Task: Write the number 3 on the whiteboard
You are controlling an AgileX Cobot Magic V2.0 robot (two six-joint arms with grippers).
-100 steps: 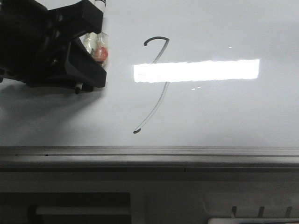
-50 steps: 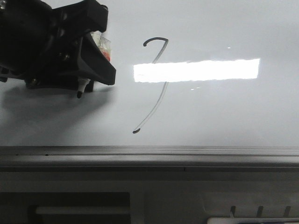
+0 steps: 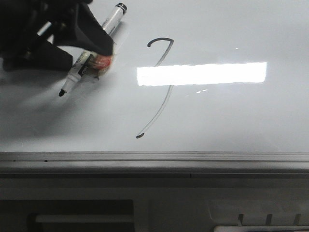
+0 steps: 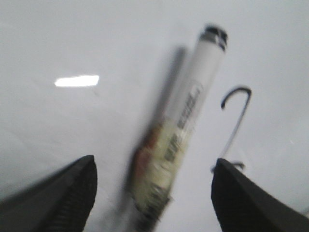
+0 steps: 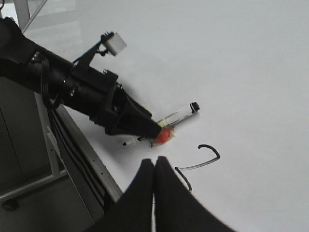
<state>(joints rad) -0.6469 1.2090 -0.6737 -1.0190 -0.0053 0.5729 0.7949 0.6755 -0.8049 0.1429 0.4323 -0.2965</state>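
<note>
- Whiteboard (image 3: 231,121), a large glossy pale grey-white flat board with a grey metal rail (image 3: 154,162) along its near edge, fills most of the front view.
- On it stands the number 3 (image 3: 159,87), a thin dark marker stroke, tall and slanted, with a hooked top and a long tail curving down; it looks rather like a 7.
- The black left gripper (image 4: 154,193) has its two fingers (image 4: 63,203) wide apart, and neither finger touches anything.
- Between these fingers lies a white cylindrical marker pen (image 3: 91,50) with a black tip, a black end and a red-orange patch at its middle; it seems to rest flat on the board, though the wrist picture is blurred.
- The drawn stroke is just beyond the left gripper's outer finger, toward the robot's right, near the marker but apart from it.
- The black right gripper (image 5: 154,183) has its fingers pressed together with nothing between them, and it hangs above the board, away from the stroke.
</note>
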